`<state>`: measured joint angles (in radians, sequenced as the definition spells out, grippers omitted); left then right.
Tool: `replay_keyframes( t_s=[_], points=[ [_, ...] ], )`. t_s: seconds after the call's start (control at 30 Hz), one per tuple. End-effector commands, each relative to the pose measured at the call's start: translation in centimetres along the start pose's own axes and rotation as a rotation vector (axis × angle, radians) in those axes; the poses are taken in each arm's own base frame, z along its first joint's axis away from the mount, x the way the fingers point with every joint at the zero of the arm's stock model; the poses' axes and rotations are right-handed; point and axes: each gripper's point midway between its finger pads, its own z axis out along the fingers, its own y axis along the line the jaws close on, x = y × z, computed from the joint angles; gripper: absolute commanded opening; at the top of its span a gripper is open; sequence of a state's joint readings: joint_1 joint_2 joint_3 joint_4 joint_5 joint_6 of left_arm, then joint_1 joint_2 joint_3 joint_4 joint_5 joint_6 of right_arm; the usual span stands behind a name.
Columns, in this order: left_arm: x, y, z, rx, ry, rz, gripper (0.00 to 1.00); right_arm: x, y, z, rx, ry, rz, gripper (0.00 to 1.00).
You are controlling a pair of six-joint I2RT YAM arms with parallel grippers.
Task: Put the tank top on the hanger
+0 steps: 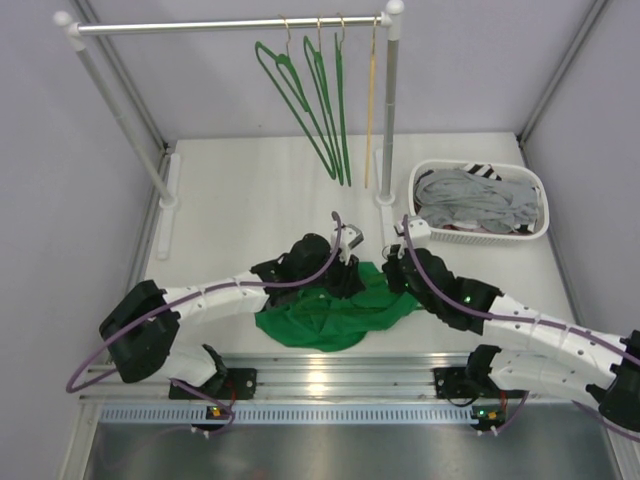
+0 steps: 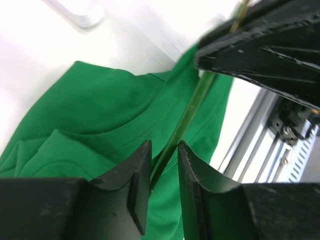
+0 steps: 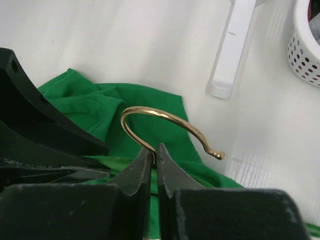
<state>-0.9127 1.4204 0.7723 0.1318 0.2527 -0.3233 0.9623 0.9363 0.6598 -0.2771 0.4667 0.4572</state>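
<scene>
Threading step: right pincer [image 3: 156, 150] grips hanger [image 3: 165, 116] by hook, left pincer [image 2: 162, 160] is open around its bar; next, slide bar into tank top [image 2: 100, 110] at table's [image 1: 250, 190] 6 o'clock.

No readable text or labels, seemingly, anywhere.

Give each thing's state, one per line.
Bright green fabric tank top: crumpled on table.
Thin green hanger, brass-coloured hook: held over tank top.
Left gripper: open around hanger bar.
Right gripper: shut on hook.
Spare green hangers: hanging on rail.
White perforated basket: holds grey clothes.
</scene>
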Motion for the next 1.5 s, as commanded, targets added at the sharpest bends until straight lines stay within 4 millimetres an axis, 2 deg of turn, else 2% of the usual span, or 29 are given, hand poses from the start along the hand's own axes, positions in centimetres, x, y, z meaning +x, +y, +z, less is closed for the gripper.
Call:
replay_keyframes(
  t_s=[0.0,0.1,0.2,0.23,0.3,0.4,0.57,0.7,0.87,0.97,1.23,1.47],
  points=[
    [-3.7,1.7,-1.8,-0.156,-0.126,-0.044,0.33,-1.1,0.7,-0.6,-0.026,-0.047,0.029,0.00],
    [-3.0,2.4,-2.7,-0.199,-0.125,-0.084,0.36,-1.0,0.6,-0.6,-0.027,-0.046,0.031,0.00],
    [-2.5,1.7,-3.0,-0.166,-0.113,-0.091,0.36,-0.8,0.7,-0.6,-0.034,-0.040,0.028,0.00],
    [-2.4,1.4,-3.1,-0.150,-0.108,-0.087,0.46,-0.7,0.8,-0.6,-0.040,-0.037,0.026,0.00],
    [-2.5,0.8,-3.3,-0.117,-0.108,-0.075,0.47,-0.6,0.9,-0.6,-0.049,-0.035,0.023,0.00],
    [-3.1,0.9,-3.9,-0.133,-0.133,-0.074,0.47,-0.4,1.2,-0.6,-0.066,-0.026,0.015,0.00],
    [-4.4,2.8,-5.3,-0.274,-0.173,-0.127,0.48,-0.1,1.2,-0.9,-0.078,-0.016,0.005,0.00],
    [-2.3,5.6,-6.6,-0.445,-0.094,-0.230,0.47,0.0,1.3,-1.1,-0.087,-0.011,-0.001,0.00],
    [-0.2,6.4,-7.3,-0.439,-0.022,-0.354,0.46,0.1,1.3,-1.3,-0.092,-0.011,-0.003,0.00],
    [0.5,6.3,-7.1,-0.383,0.016,-0.401,0.48,0.1,1.3,-1.3,-0.094,-0.011,-0.001,0.00],
    [2.4,4.6,-4.5,-0.185,0.123,-0.515,0.49,0.0,1.2,-1.4,-0.091,-0.016,0.004,0.00],
    [3.6,4.5,-2.5,-0.127,0.153,-0.582,0.49,-0.2,1.0,-1.6,-0.082,-0.023,0.010,0.00]
  ],
)
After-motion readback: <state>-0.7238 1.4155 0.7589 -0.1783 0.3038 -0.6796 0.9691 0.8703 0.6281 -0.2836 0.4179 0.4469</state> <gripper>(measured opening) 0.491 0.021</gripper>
